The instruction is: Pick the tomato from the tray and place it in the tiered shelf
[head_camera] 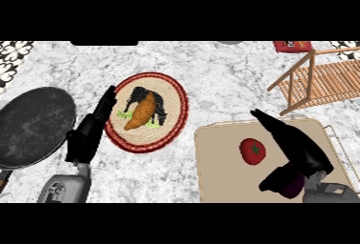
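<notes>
A red tomato [252, 150] with a green stem lies on the beige tray [218, 176] at the lower right. My right hand [299, 152] hovers over the tray just right of the tomato, open, fingers stretched toward the far side and thumb hanging below; it does not touch the tomato. The wooden tiered shelf [320, 81] stands at the upper right, beyond the tray. My left hand [91, 128] is open at the left, fingers pointing away, beside a woven plate.
A round woven plate [175, 102] with a red rim holds a croissant over a printed black cow design, centre left. A dark frying pan [32, 126] lies at the far left. A red item [292, 45] sits at the back right.
</notes>
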You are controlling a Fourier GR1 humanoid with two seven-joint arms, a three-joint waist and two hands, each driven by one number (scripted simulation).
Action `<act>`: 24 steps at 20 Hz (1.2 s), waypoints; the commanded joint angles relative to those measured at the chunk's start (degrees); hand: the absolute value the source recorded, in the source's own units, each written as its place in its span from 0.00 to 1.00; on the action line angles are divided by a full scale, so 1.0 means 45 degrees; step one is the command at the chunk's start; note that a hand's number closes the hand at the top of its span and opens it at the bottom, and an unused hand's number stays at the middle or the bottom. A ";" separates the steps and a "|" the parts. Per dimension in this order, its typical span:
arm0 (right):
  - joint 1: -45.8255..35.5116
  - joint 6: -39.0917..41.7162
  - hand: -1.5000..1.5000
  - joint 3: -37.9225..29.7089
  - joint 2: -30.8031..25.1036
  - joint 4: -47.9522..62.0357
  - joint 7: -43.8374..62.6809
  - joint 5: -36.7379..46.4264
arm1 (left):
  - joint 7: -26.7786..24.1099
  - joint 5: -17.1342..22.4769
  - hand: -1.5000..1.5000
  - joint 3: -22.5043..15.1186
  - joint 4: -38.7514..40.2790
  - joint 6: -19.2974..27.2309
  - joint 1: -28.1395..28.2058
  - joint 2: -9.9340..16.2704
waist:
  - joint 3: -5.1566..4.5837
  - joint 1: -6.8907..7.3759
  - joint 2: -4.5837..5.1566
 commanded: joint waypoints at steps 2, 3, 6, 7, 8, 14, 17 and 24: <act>-0.0696 -0.0758 0.00 0.0144 0.0514 0.1688 -0.0580 0.0844 | 0.0698 -0.0078 0.50 0.0042 -0.0435 -0.0168 -0.0048 -0.0013 | 0.0000 0.0024 0.0002; -0.0365 0.0038 0.00 -0.0394 -0.0054 0.1153 -0.0795 0.0197 | 0.1109 0.0504 0.50 0.0662 -0.0727 -0.0669 -0.0446 0.0494 | 0.0000 0.0007 -0.0001; -0.0011 -0.0896 0.00 -0.0343 -0.0105 0.2221 -0.2286 0.0652 | -0.0810 0.0085 0.50 0.0649 0.0918 -0.0350 -0.0286 0.0164 | 0.0000 -0.0007 0.0008; -0.0359 -0.0587 0.00 0.0073 0.0581 0.1555 -0.0988 0.0874 | -0.0674 -0.0317 0.50 0.0433 0.1547 0.0246 -0.0769 -0.0338 | -0.0002 -0.0018 0.0006; -0.0436 -0.0752 0.00 0.0063 0.0656 0.1970 -0.1258 0.1033 | 0.0093 0.0149 0.50 0.0660 0.0464 -0.0421 -0.0541 0.0097 | 0.0000 0.0004 0.0001; 0.0352 -0.0398 1.00 0.0086 0.0302 0.1806 -0.1836 0.1204 | 0.0242 -0.0184 0.50 0.0290 -0.0242 -0.0286 0.0094 -0.0141 | 0.0000 -0.0012 -0.0005; 0.0418 -0.0422 1.00 0.0360 -0.0163 0.1841 -0.2556 0.1633 | 0.0575 -0.0029 0.50 0.0412 -0.0582 -0.0371 -0.0056 -0.0072 | 0.0000 -0.0006 -0.0009; 0.0749 -0.1537 1.00 0.0798 0.0147 0.1430 -0.3033 0.2612 | 0.0470 -0.0660 0.50 -0.0029 -0.0428 0.0048 0.0018 -0.0476 | 0.0000 -0.0023 -0.0010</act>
